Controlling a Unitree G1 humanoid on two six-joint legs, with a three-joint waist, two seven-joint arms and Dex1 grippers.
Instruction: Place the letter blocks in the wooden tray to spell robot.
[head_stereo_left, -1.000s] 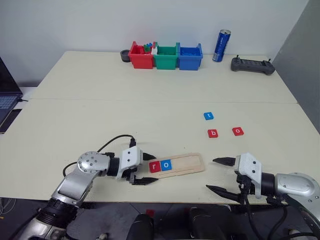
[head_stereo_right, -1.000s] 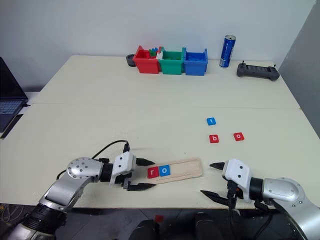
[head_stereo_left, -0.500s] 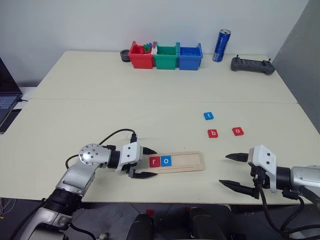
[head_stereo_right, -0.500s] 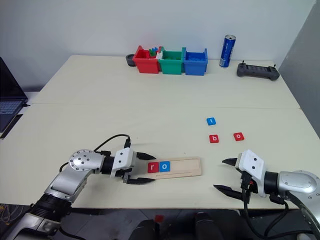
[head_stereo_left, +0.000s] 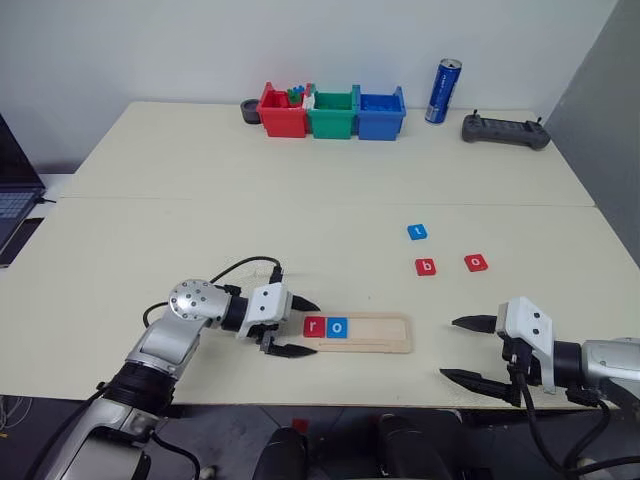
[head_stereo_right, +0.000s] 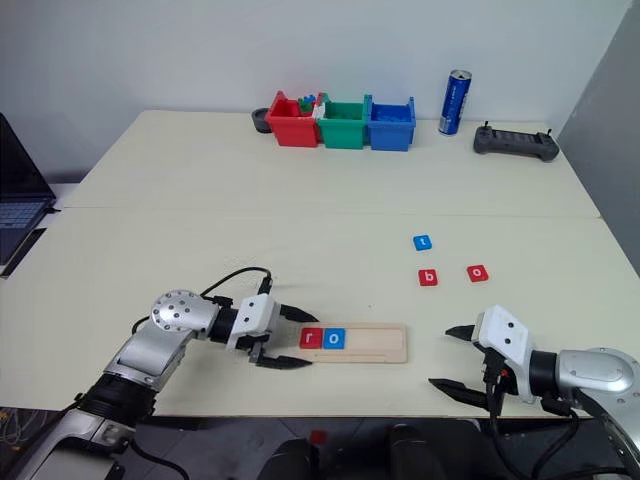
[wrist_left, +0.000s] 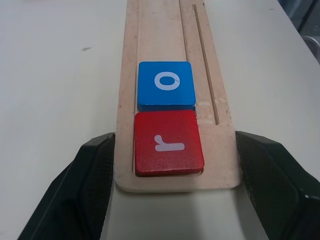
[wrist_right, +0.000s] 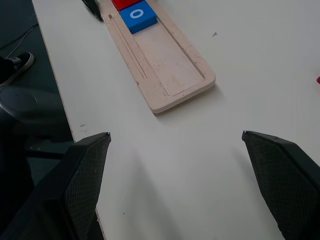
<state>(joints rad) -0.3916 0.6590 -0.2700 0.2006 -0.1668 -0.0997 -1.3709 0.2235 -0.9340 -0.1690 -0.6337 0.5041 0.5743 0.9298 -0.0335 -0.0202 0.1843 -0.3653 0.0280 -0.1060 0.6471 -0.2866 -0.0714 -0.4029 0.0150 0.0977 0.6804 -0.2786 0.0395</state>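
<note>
Tray straightened level; left gripper straddles its end, right gripper apart.

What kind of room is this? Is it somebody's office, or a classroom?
Probably a robot test lab or workshop rather than a classroom. A plain white table against a bare wall carries sorting bins, a handheld controller and a drink can, and an open laptop sits at the left edge.

L arm bent inward, left pincer low, pointing right, fingers spread apart. R arm reaches in from right, right pincer wide open, pointing left.
</note>
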